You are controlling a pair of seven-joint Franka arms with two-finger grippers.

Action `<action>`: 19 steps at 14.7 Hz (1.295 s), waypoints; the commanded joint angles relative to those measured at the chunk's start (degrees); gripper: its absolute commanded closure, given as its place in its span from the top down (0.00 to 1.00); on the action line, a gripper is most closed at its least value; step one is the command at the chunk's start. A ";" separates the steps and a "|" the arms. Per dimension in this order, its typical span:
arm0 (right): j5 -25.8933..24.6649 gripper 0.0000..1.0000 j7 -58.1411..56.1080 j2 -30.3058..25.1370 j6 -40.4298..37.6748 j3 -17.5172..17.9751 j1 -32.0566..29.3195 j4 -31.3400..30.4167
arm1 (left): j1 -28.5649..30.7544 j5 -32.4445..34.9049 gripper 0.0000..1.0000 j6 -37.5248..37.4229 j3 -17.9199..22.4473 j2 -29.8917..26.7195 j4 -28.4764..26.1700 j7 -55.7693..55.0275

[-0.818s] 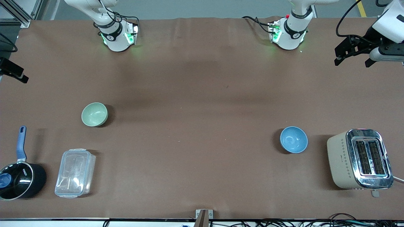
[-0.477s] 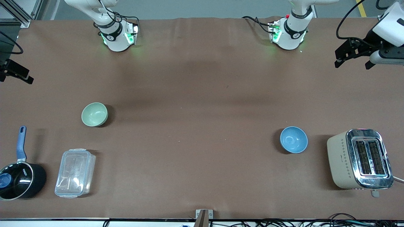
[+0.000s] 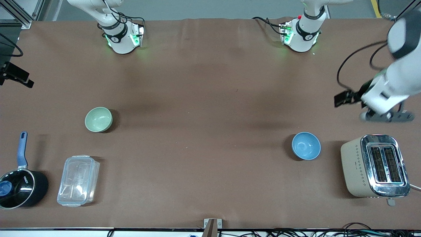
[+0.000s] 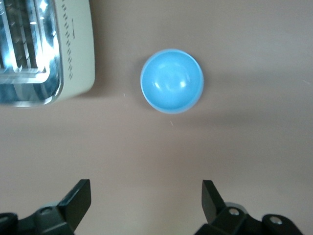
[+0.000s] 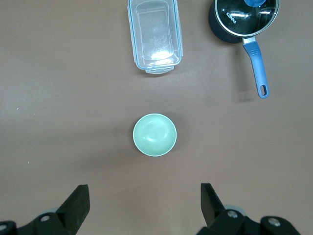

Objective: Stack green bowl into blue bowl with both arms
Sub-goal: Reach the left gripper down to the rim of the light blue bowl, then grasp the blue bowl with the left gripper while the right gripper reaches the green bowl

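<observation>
The green bowl [image 3: 98,119] stands upright and empty on the table toward the right arm's end; it also shows in the right wrist view [image 5: 154,134]. The blue bowl [image 3: 306,145] stands upright and empty toward the left arm's end, beside the toaster, and shows in the left wrist view [image 4: 171,81]. My left gripper [image 3: 357,102] hangs open and empty over bare table close to the toaster [image 3: 375,166]; its fingers [image 4: 78,200] are spread wide. My right gripper [image 3: 14,76] is open and empty at the table's edge, with wide-spread fingers [image 5: 78,203].
A black saucepan with a blue handle [image 3: 19,184] and a clear lidded plastic container [image 3: 78,181] sit nearer to the front camera than the green bowl. The toaster also shows in the left wrist view [image 4: 44,49]. Cables trail along the front edge.
My left arm has swung down from the table's back corner to a spot over the table close to the toaster. My right gripper has shifted slightly. The bowls have not moved.
</observation>
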 commanded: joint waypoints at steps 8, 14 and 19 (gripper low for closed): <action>-0.43 1.00 -4.92 -0.76 9.90 -1.68 -0.67 -12.23 | 1.14 4.46 0.93 23.71 -0.03 14.84 -7.13 -0.82; 0.18 1.00 -6.35 0.64 27.82 -3.88 -0.67 -29.02 | 2.28 4.46 0.76 33.29 -0.11 19.25 -10.29 -0.82; 3.43 1.00 -8.80 6.43 39.79 -5.02 -0.93 -36.52 | 2.99 4.46 0.55 36.48 -0.11 21.09 -11.09 -0.82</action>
